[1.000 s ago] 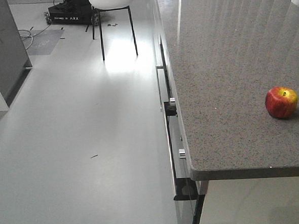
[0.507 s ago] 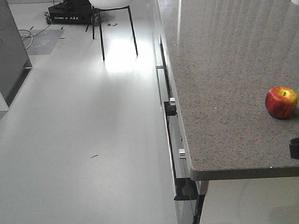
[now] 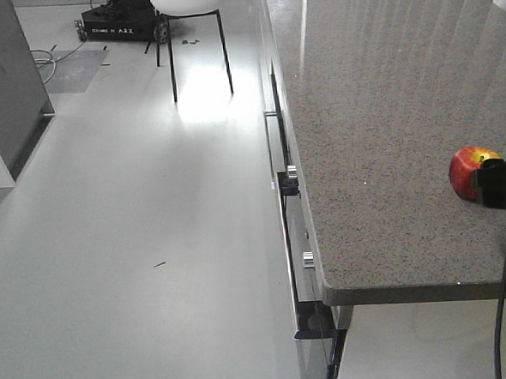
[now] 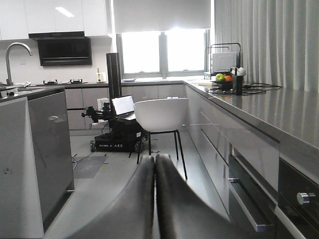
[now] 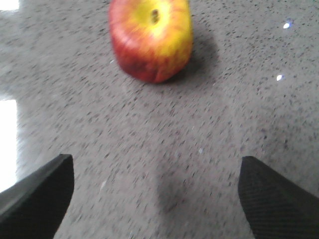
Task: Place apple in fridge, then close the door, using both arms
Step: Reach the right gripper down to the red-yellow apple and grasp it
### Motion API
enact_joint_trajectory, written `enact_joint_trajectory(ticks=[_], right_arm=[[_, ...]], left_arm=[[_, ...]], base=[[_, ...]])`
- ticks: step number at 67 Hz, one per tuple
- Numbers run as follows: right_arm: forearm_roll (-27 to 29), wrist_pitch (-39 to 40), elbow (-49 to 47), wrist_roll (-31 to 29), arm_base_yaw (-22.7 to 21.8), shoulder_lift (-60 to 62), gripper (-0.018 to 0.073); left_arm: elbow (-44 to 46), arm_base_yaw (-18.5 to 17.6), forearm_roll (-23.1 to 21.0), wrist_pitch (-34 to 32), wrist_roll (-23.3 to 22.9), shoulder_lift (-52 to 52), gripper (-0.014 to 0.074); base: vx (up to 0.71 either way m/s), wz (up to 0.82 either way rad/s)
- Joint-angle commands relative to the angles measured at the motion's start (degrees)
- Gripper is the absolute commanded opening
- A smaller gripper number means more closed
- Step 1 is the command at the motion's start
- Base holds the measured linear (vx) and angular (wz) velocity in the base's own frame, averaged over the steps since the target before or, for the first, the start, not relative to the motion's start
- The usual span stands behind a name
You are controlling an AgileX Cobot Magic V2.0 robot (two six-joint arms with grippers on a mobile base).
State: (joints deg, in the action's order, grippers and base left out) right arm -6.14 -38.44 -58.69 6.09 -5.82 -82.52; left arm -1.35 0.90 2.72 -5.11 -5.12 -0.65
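The apple, red with yellow patches, sits on the grey stone counter near its front right. In the right wrist view the apple lies ahead of my right gripper, which is open with only bare counter between its fingers. From the front view, the black right gripper covers the apple's right side. My left gripper is shut on nothing and hangs over the floor, pointing down the kitchen aisle. The fridge and its door are out of view.
A white chair and a black wheeled cart stand at the far end of the aisle. Drawer handles and knobs stick out of the counter front. A grey cabinet block stands at the left.
My right gripper came in from the lower right edge and moved up to the apple, now hiding its right side. The apple has not moved.
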Motion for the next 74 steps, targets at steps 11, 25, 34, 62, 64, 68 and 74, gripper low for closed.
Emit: enact_joint_trajectory(ticks=[11,25,34,62,64,68,74], right_arm=[[2.93,1.51,-11.37,-6.09,-1.70,-9.80,0.0646],[3.30,1.15,-19.59,-8.87,-1.70,-18.07,0.0640],[3.91,1.29,-24.18,-9.09,-1.70,-21.98,0.0634],[4.50,3.71,-26.96,-10.73,-1.70,-27.07,0.0528],[4.96,3.83,-26.96,-10.73,-1.70,-27.21,0.0519],[6.14,3.85,-26.96,-10.73,-1.70,-27.21,0.0496],[7.61,3.73,-26.96,-10.73,-1.70,-26.54,0.0457]], left_arm=[[-0.61,0.07,-0.45,-4.28,-0.08,-0.80,-0.0006],[-0.61,0.07,-0.45,-4.28,-0.08,-0.80,-0.0006],[-0.61,0.07,-0.45,-4.28,-0.08,-0.80,-0.0006],[-0.61,0.07,-0.45,-4.28,-0.08,-0.80,-0.0006],[-0.61,0.07,-0.45,-4.28,-0.08,-0.80,-0.0006],[-0.61,0.07,-0.45,-4.28,-0.08,-0.80,-0.0006],[-0.61,0.07,-0.45,-4.28,-0.08,-0.80,-0.0006]], base=[[0.00,0.00],[0.00,0.00],[0.00,0.00],[0.00,0.00],[0.00,0.00],[0.00,0.00],[0.00,0.00]])
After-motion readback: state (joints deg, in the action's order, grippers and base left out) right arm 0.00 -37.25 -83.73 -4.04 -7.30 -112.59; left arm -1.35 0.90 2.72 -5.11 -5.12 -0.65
